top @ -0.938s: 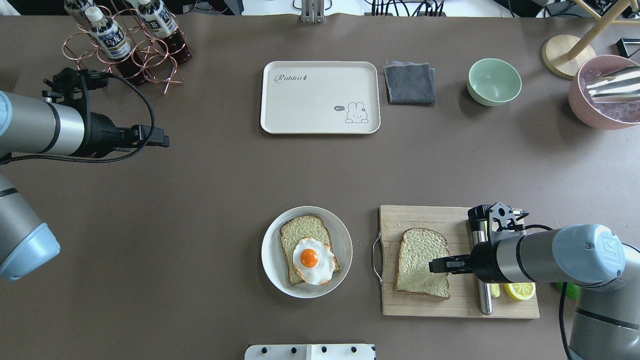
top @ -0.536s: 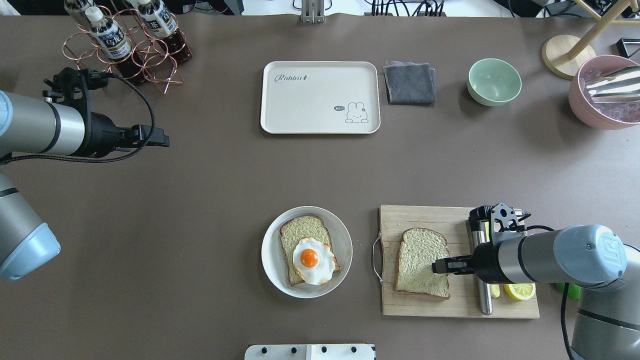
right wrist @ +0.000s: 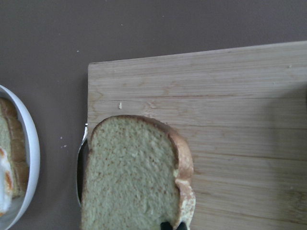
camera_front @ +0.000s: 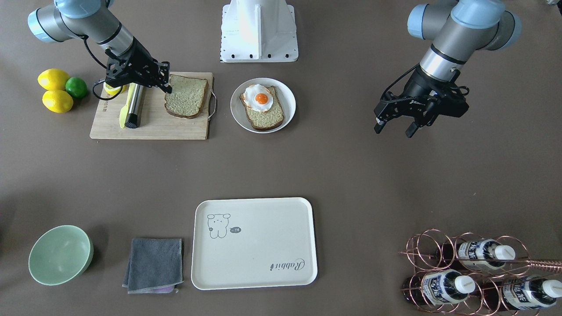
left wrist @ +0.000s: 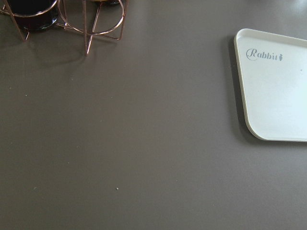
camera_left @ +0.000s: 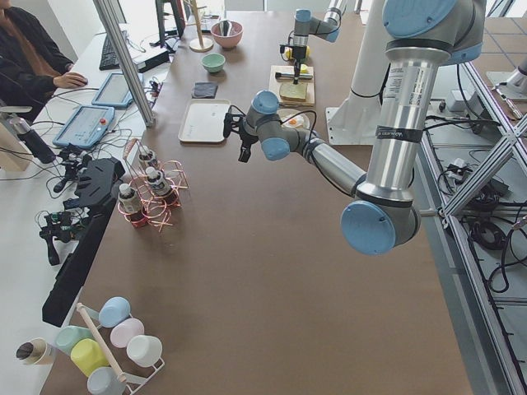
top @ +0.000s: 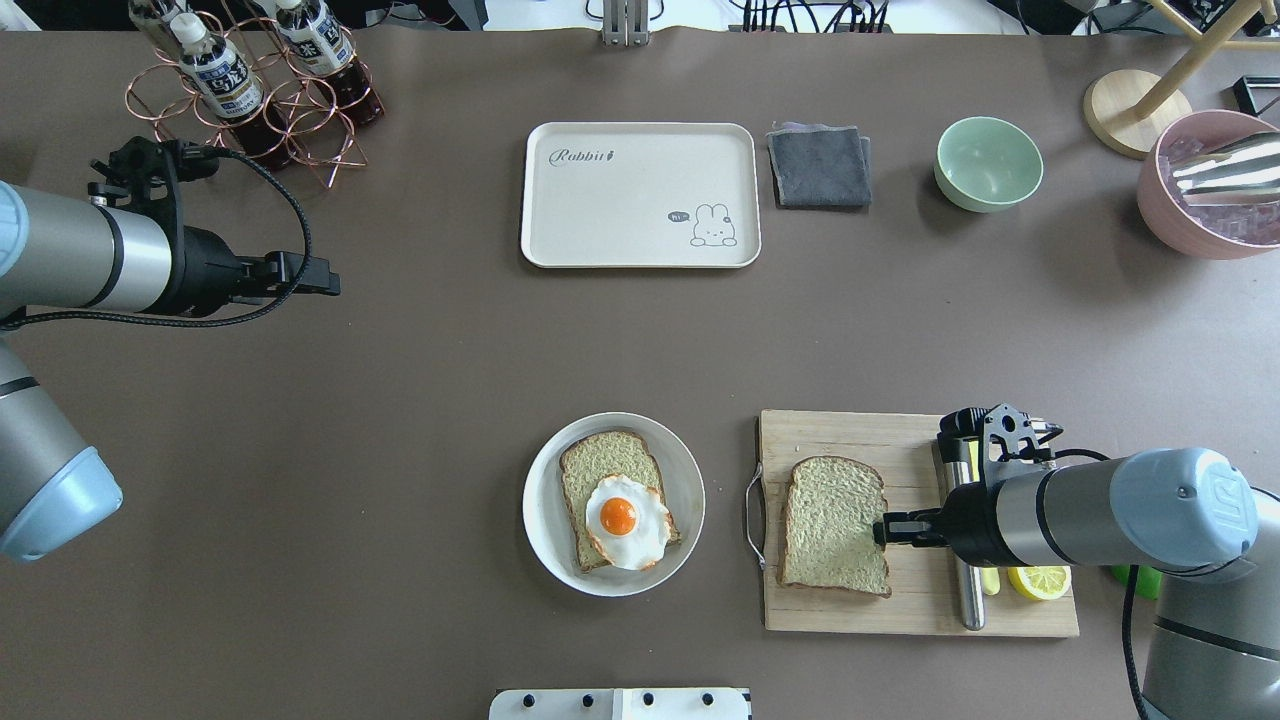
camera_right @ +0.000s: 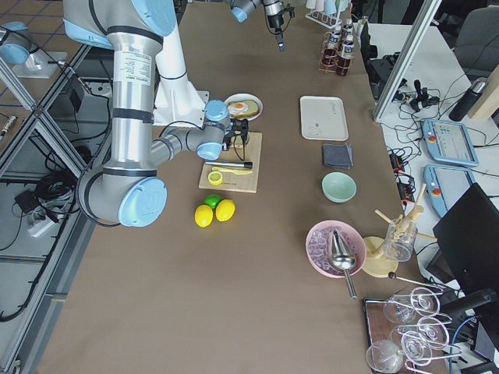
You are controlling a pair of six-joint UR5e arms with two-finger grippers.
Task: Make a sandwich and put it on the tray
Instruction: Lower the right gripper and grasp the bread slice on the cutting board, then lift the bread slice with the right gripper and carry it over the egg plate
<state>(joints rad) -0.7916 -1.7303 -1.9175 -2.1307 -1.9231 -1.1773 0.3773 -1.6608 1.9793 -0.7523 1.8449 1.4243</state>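
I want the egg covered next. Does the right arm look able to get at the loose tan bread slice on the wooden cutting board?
Probably yes: the right gripper is at the crust edge of the loose tan bread slice on the wooden cutting board, with nothing between them.

Left arm held out high, left gripper [camera_front: 394,128] pointing down with fingers spread; right arm reached low, right gripper [top: 882,528] fingertips drawn close together.
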